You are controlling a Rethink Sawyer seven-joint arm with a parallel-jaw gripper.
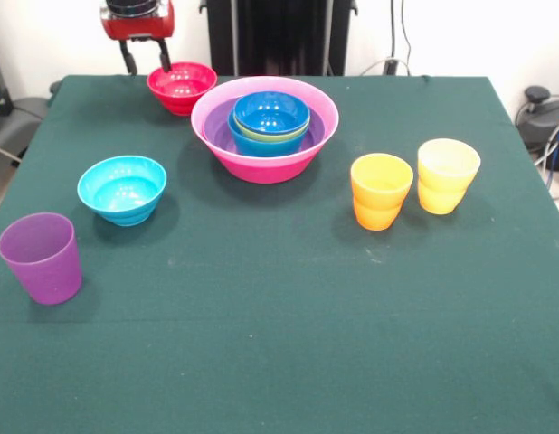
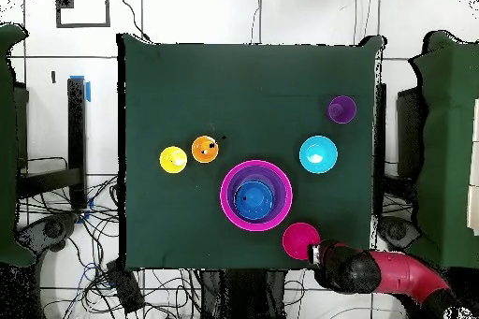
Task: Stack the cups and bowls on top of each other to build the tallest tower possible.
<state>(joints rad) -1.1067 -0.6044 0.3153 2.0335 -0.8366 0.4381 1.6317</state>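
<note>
Closest to the camera is the purple cup (image 1: 42, 258), sitting alone at the front corner of the green tabletop (image 1: 288, 316), with the cyan bowl (image 1: 122, 189) just behind it. Over on the other side the orange cup (image 1: 381, 191) and yellow cup (image 1: 448, 175) stand next to each other, nearly touching.

The tower (image 1: 264, 127) so far is really a nest: the hot-pink bowl (image 1: 261, 164) holds a purple one, then what looks like a blue and a lime green one, with the dark blue bowl (image 1: 271, 111) on top. All upright, so it gains almost no height.

The end effector (image 1: 145, 58) hangs at the back edge, right beside the red-pink bowl (image 1: 181, 87), with its fingers spread and nothing between them. One finger looks to be at or just over the bowl's rim, but I can't tell if it's touching.

What could go wrong from here, as I see it:
- That bowl sits near the back edge of the tabletop, so a bad nudge on the way down could shove it off, or into the tower right next to it.
- A one-sided rim pinch on smooth plastic could let it tip or slip out mid-carry.
- Dropping it off-centre onto the nest could leave it tilted or jostle the bowls under it.
- The cups are tall and light, so anything stacked on a wobbly top will probably topple.
</note>
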